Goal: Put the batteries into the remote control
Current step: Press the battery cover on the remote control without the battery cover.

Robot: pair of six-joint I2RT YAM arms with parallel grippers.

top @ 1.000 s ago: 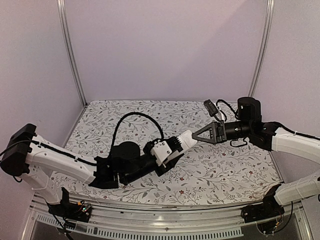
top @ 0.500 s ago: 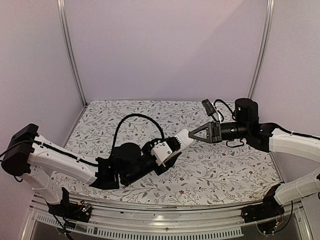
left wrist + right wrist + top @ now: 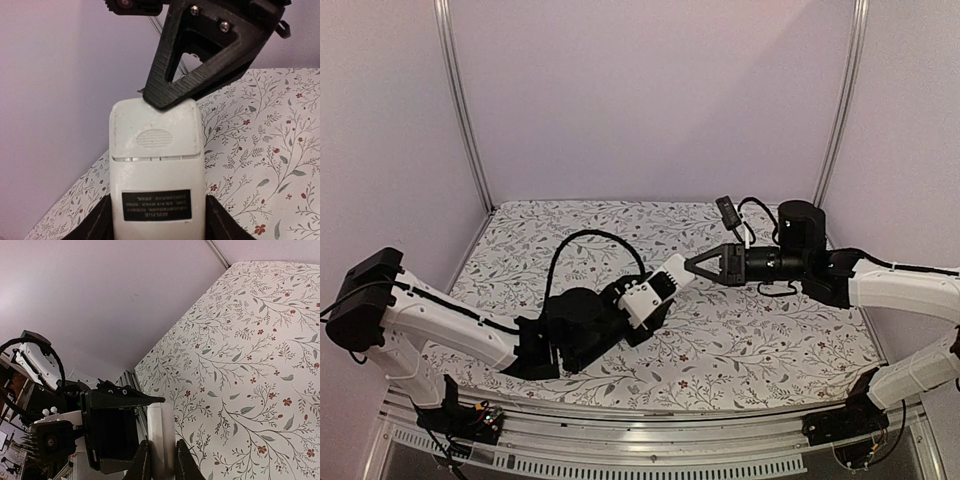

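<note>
Evidently the cover-opening step is in hand. The remote control [image 3: 157, 165] is held above the bench [image 3: 770, 340], clamped by its sides in the left tool [image 3: 650, 292], with its labelled back showing and its cover closed. The right tool [image 3: 159, 462] pinches the remote's far end. The next move probably calls for sliding that cover off. No batteries are visible.

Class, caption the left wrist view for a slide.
Left gripper holds the remote control, label side showing; right gripper pinches its far end.
</note>
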